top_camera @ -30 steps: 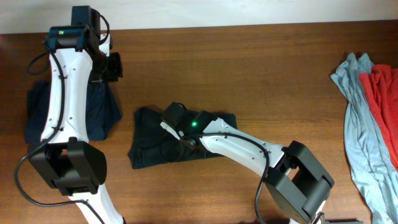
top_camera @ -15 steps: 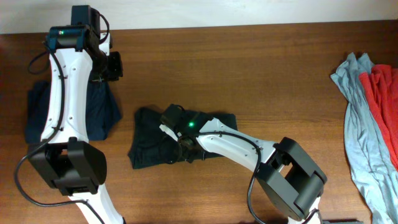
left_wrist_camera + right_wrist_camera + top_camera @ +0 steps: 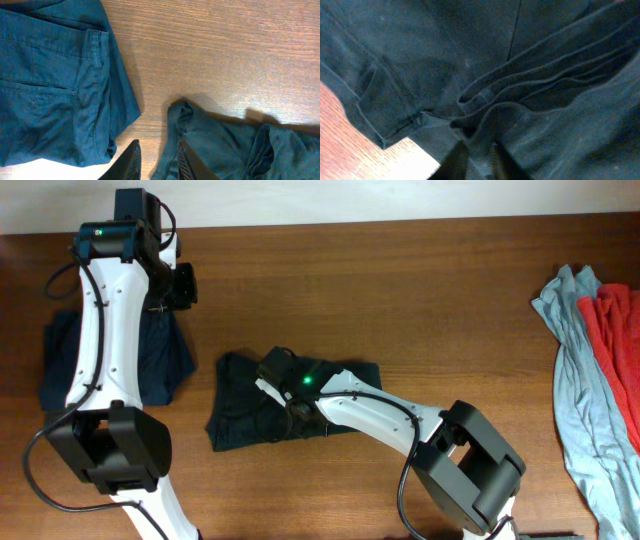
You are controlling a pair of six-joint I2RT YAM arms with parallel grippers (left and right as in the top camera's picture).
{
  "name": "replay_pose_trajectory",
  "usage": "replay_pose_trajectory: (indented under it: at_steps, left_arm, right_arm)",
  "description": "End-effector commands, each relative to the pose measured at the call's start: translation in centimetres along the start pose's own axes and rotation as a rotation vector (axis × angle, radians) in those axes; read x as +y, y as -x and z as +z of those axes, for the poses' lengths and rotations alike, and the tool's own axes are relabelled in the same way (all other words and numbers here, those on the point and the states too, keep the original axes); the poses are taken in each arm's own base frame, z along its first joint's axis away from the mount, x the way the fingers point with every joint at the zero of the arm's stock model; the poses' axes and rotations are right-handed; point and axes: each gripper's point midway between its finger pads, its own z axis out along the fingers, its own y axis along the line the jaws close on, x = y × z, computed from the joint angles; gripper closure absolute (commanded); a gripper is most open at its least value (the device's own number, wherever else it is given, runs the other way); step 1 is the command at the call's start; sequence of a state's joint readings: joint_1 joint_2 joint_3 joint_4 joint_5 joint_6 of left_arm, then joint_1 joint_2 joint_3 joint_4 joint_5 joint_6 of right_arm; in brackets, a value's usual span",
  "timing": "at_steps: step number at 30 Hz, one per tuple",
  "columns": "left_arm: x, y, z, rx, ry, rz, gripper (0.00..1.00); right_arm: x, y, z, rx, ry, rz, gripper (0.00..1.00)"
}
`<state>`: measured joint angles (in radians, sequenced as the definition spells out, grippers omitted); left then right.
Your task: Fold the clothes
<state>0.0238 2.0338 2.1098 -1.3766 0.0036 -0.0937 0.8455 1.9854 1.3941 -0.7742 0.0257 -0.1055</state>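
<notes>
While lying crumpled at the middle of the bench (image 3: 400,290), black garment (image 3: 230,402) under narrowed right end effector (image 3: 475,161), left end effector (image 3: 157,162) slightly parted, empty, over navy garment (image 3: 165,355), grey-blue garment (image 3: 565,350) and red garment (image 3: 615,330) heaped well apart

Both arms share one build. I read the left arm (image 3: 95,330) as a long white shell link with a black, block-shaped joint housing (image 3: 112,445) at its base end and a dark teal wrist module (image 3: 105,240) carrying a lit green lamp. A thin black cable (image 3: 28,468) loops beside the base. The right arm (image 3: 385,418) shows the same white shell, black housing and green lamp (image 3: 311,380). The left claw (image 3: 157,167) has black fingers, one with a ridged inner face. The right claw (image 3: 475,162) fingers are dark.
</notes>
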Motion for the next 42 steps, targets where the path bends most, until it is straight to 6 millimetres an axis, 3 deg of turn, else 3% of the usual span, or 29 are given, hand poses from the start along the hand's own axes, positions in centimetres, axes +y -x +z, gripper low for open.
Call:
replay_pose_trajectory:
  at_steps: [1, 5, 6, 8, 11, 13, 21, 30, 32, 33, 36, 41, 42]
  left_arm:
    - [-0.2, 0.5, -0.6, -0.026, -0.011, 0.021, 0.75]
    - [-0.2, 0.5, -0.6, -0.025, -0.01, 0.021, 0.75]
    - [-0.2, 0.5, -0.7, -0.026, -0.011, 0.021, 0.75]
    - [-0.2, 0.5, -0.6, -0.024, -0.01, 0.021, 0.75]
    - [-0.2, 0.4, -0.6, -0.021, -0.01, 0.021, 0.75]
    - [-0.2, 0.4, -0.6, -0.02, -0.01, 0.021, 0.75]
    - [-0.2, 0.5, -0.6, -0.026, -0.01, 0.021, 0.75]
    - [-0.3, 0.8, -0.7, -0.035, -0.011, 0.021, 0.75]
    - [-0.3, 0.7, -0.7, -0.034, -0.011, 0.021, 0.74]
    - [-0.3, 0.7, -0.7, -0.033, -0.011, 0.021, 0.74]
    - [-0.3, 0.7, -0.7, -0.034, -0.011, 0.021, 0.74]
    - [-0.3, 0.7, -0.7, -0.034, -0.011, 0.021, 0.73]
    - [-0.3, 0.7, -0.7, -0.033, -0.011, 0.021, 0.66]
  right_arm:
    - [0.3, 0.2, 0.2, 0.005, -0.01, -0.012, 0.41]
    - [0.3, 0.0, 0.5, 0.015, -0.009, -0.015, 0.39]
    - [0.3, -0.1, 0.8, 0.024, -0.008, -0.015, 0.43]
    - [0.3, -0.2, 1.1, 0.03, -0.007, -0.022, 0.57]
    - [0.3, -0.2, 0.9, 0.028, -0.007, -0.024, 0.87]
    - [0.3, 0.0, 0.5, 0.032, -0.007, -0.024, 0.96]
    - [0.5, 2.0, -4.6, 0.02, -0.001, -0.034, 0.96]
    - [5.8, 2.8, -4.4, -0.008, 0.105, -0.12, 0.96]
    - [6.3, 2.6, -4.3, -0.004, 0.106, -0.132, 0.76]
    - [6.2, 2.5, -4.3, 0.002, 0.102, -0.132, 0.59]
    - [5.4, 1.9, -4.2, 0.027, 0.069, -0.126, 0.53]
    - [3.8, 0.2, -4.3, 0.098, 0.046, -0.104, 0.54]
    - [3.5, 0.2, -4.4, 0.096, 0.045, -0.078, 0.55]
